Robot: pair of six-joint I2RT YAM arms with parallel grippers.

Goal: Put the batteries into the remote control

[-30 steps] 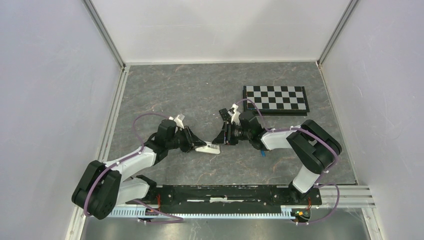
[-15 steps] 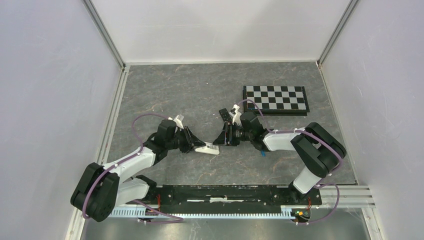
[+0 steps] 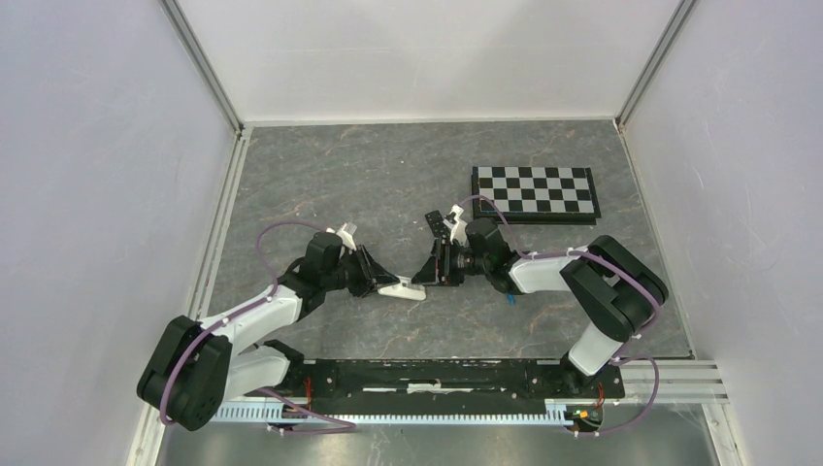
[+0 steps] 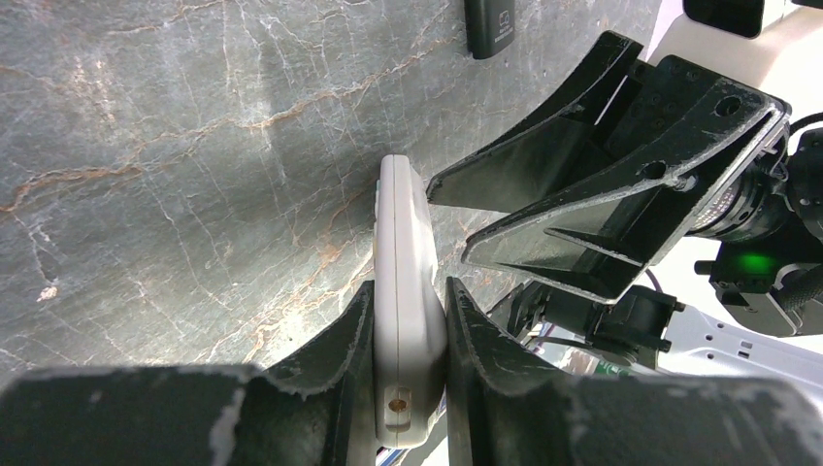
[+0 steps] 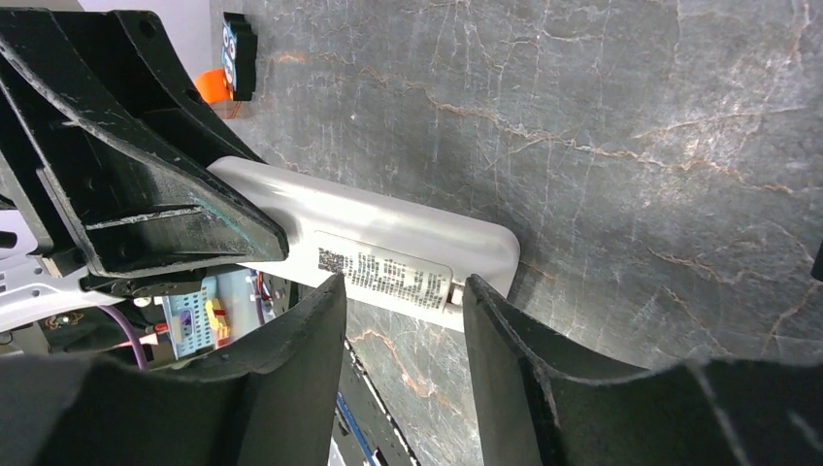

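My left gripper (image 3: 386,282) is shut on the white remote (image 3: 404,287) and holds it on edge just above the table; in the left wrist view the remote (image 4: 406,272) sits between both fingers. My right gripper (image 3: 427,273) is open, its fingers on either side of the remote's labelled far end (image 5: 388,254) without touching it. A small blue cylinder, a battery (image 3: 511,295), lies under the right forearm. A bit of orange (image 5: 209,85) shows by a small black piece (image 5: 236,41); I cannot tell if it is a battery. No brownish-gold battery is in view.
A small black remote lies just behind the right gripper. A folded chessboard (image 3: 535,192) lies at the back right. White walls close in the table on the left, right and back.
My right gripper has moved slightly left, closer around the remote's end. The left arm and the remote have stayed still.
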